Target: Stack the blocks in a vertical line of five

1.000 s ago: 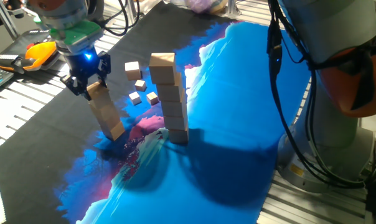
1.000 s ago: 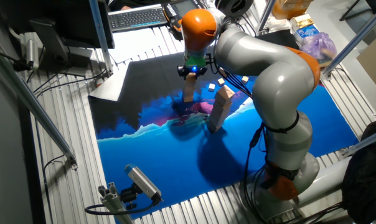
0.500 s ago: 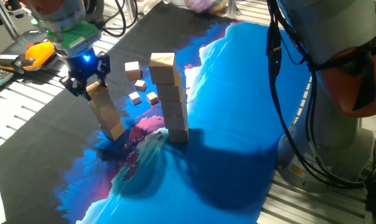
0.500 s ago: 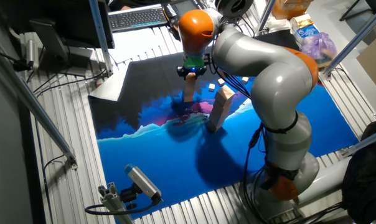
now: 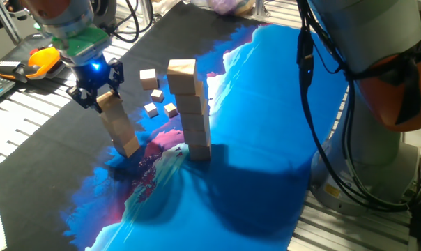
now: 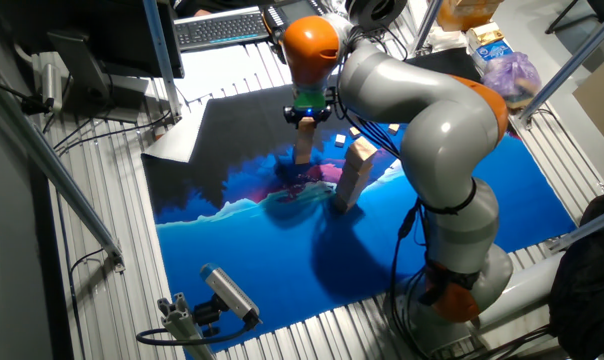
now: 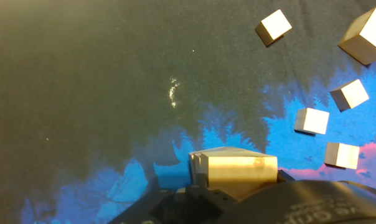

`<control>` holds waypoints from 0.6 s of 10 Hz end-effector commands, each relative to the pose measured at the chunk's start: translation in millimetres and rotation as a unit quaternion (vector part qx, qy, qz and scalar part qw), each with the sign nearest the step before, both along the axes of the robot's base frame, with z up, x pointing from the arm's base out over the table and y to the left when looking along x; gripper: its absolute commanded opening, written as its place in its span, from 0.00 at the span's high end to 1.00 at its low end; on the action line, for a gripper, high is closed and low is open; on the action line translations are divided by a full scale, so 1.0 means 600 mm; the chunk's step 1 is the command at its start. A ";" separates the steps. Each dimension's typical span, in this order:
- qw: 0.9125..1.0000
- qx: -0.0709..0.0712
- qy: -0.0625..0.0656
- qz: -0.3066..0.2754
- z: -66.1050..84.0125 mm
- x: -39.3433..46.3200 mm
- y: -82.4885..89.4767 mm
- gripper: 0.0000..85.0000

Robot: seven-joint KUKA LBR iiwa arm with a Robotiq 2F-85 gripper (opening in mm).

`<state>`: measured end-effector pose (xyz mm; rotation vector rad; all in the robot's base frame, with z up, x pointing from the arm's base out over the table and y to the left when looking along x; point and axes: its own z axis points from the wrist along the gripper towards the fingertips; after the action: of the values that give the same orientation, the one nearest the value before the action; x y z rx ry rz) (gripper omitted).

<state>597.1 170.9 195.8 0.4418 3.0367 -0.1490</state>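
At left of centre in one fixed view, leaning stack of light-tan wooden cubes (image 5: 120, 129), black two-finger gripper (image 5: 97, 89) clenched on its top block, taller tan cube tower (image 5: 192, 108) just right, loose small cubes (image 5: 155, 94) between, blue-and-black printed mat (image 5: 252, 139) beneath.

Two tan block stacks (image 5: 195, 111), loose cubes (image 5: 155, 94) behind

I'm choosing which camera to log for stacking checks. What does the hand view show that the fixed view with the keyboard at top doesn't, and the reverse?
Only the hand view shows the top face of the stack under the pincer close up, and five loose blocks clearly separated on the mat. Only the keyboard-side fixed view shows the whole arm, the second stack and the keyboard. Both show the leaning stack and the blue-and-black mat.
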 end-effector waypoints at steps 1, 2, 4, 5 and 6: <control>1.000 -0.001 -0.001 -0.001 0.002 0.001 0.000 0.40; 1.000 -0.002 -0.002 -0.003 0.002 0.001 0.000 0.40; 1.000 -0.003 -0.002 -0.004 0.003 0.001 0.000 0.20; 1.000 -0.003 -0.002 -0.005 0.003 0.001 0.000 0.20; 1.000 -0.003 -0.002 -0.006 0.003 0.001 0.000 0.20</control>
<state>597.5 171.1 197.9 0.4580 3.0292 -0.1586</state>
